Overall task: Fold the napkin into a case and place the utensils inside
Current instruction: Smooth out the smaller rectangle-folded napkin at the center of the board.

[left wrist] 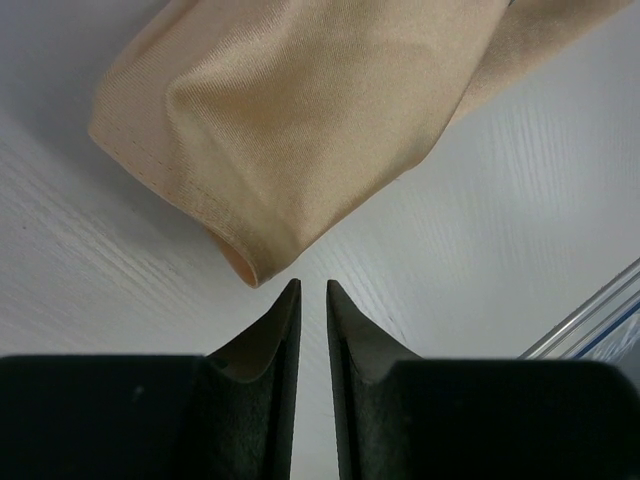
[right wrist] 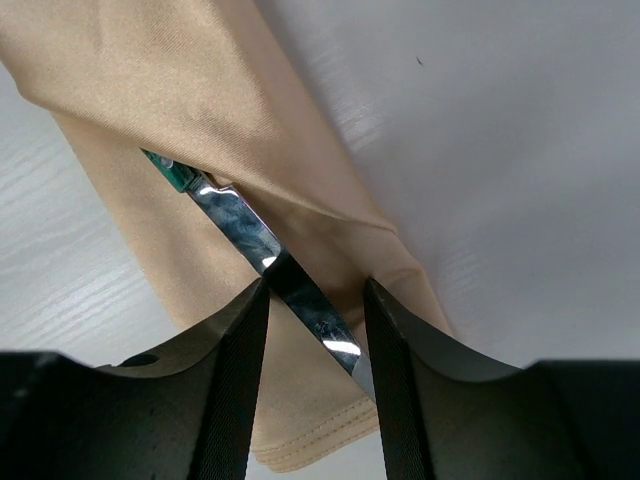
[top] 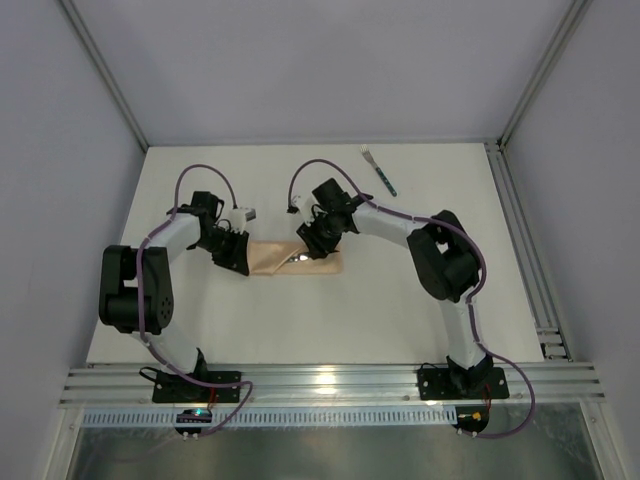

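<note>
The peach-tan case [top: 310, 262] lies folded at mid-table between my two grippers. In the right wrist view the case [right wrist: 150, 90] has a flap, and a knife [right wrist: 300, 300] with a silvery blade runs under it, its dark green handle [right wrist: 168, 172] tucked inside. My right gripper [right wrist: 315, 285] is open with the blade lying slantwise between its jaws, over the case's right end [top: 305, 245]. My left gripper [left wrist: 312, 285] is nearly closed and empty, just off the corner of the case [left wrist: 290, 110] at its left end [top: 240, 255]. A green-handled fork [top: 380, 168] lies apart at the back.
The white table [top: 300, 320] is edged by a metal rail [top: 330, 385] at the front and a frame rail [top: 520, 240] on the right. Grey walls close in the back and sides.
</note>
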Available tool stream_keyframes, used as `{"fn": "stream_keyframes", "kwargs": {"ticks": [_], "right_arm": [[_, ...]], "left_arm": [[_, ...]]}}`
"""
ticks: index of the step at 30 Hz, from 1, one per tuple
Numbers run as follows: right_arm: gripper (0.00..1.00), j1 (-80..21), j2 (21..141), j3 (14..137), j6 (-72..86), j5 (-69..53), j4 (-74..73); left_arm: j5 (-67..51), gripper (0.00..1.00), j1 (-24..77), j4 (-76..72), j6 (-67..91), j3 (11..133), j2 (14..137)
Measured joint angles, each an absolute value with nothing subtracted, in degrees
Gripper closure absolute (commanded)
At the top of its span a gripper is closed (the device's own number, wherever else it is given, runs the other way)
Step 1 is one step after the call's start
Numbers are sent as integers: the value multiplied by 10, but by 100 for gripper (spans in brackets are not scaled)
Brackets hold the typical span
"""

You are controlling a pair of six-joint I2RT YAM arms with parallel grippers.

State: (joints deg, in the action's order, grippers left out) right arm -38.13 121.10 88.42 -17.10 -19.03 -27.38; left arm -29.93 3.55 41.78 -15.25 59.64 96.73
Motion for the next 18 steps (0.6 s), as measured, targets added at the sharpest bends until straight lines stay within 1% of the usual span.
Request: {"fn": "stream_keyframes", "kwargs": {"ticks": [11,14,15,16,17,18], "right_arm": [[54,-394,1170,842,-172,-220,-277],[54,-396,1153,832,-174,-238,-275],[54,-396,1149,830,-175,-244,-275],[54,-396,1147,829,-176,-250,-275],[54,-396,1147,828,-177,-255,-274],[54,-396,1148,826,-177,-259,-274]], "left_arm": [[-302,84,36,416,-152,596,967],[-300,77,36,416,-153,596,967],[-299,73,36,416,-154,597,966],[-296,66,36,419,-155,599,965],[-292,63,36,424,-158,604,962],[-288,57,36,432,-158,615,960]]}}
